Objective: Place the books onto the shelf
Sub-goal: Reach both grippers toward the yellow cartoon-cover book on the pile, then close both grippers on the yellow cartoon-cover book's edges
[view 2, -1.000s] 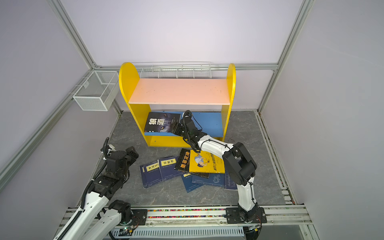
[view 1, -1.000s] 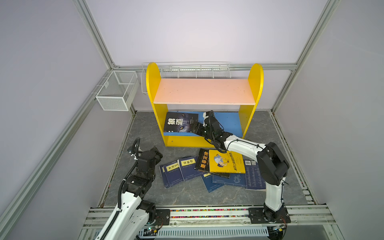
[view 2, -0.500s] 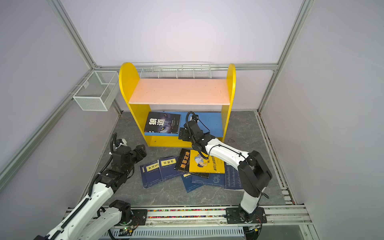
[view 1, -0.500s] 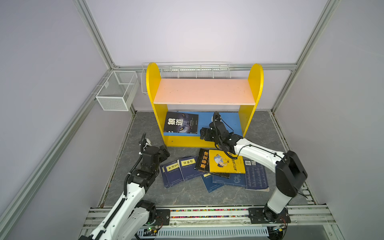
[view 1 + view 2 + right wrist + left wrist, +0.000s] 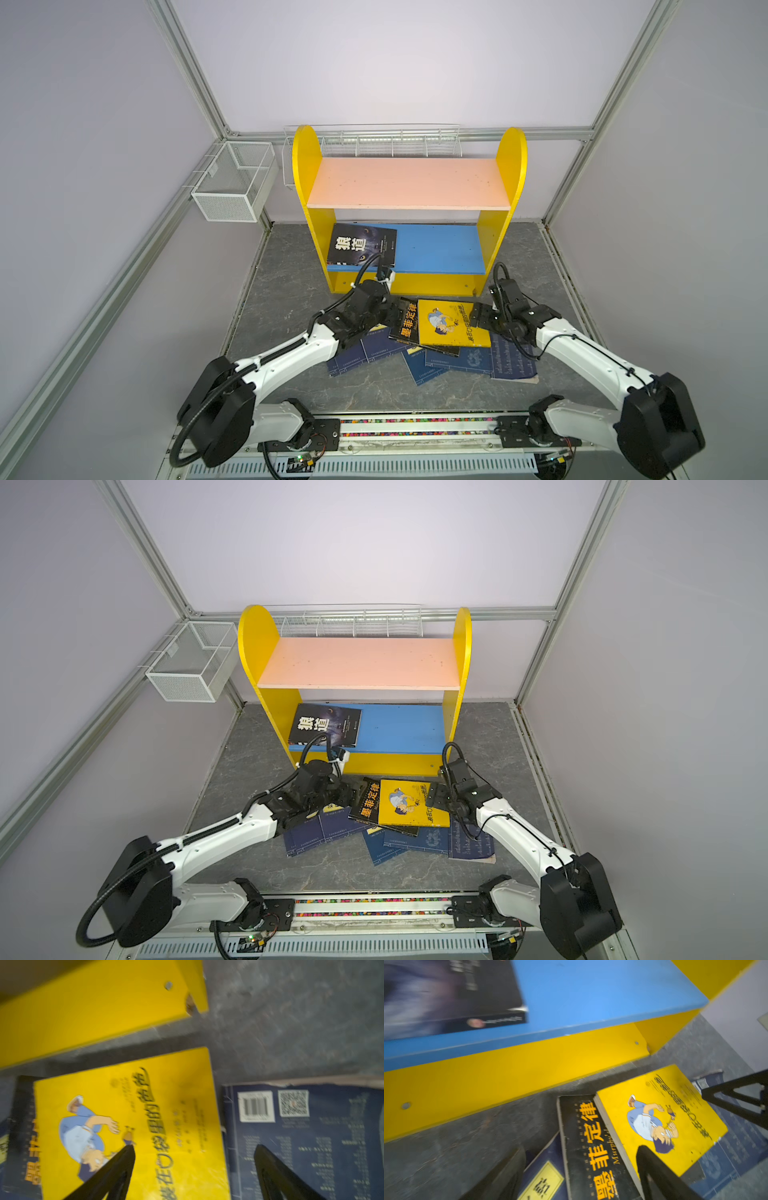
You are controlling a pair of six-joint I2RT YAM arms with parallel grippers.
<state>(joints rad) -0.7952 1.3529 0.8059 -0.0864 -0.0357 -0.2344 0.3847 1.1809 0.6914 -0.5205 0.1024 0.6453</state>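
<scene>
One black white-titled paperback [image 5: 360,245] lies flat on the blue lower board [image 5: 436,249] of the yellow wooden bookcase [image 5: 513,166], left end. Navy paperbacks [image 5: 469,358] and a yellow cartoon-cover paperback [image 5: 451,324] are heaped on the grey floor [image 5: 291,291] in front, unshelved. Left gripper [image 5: 580,1151] and right gripper [image 5: 195,1147]: both spread, empty.

Pink upper board [image 5: 409,183] sits bare end to end, open from above. Beneath it the blue lower board [image 5: 440,249] has room on its right half, while the black book [image 5: 360,246] fills the left. Side panels close the ends. Out front, left gripper [image 5: 395,318] and right gripper [image 5: 478,322], jaws spread, flank the yellow book [image 5: 451,326]
</scene>
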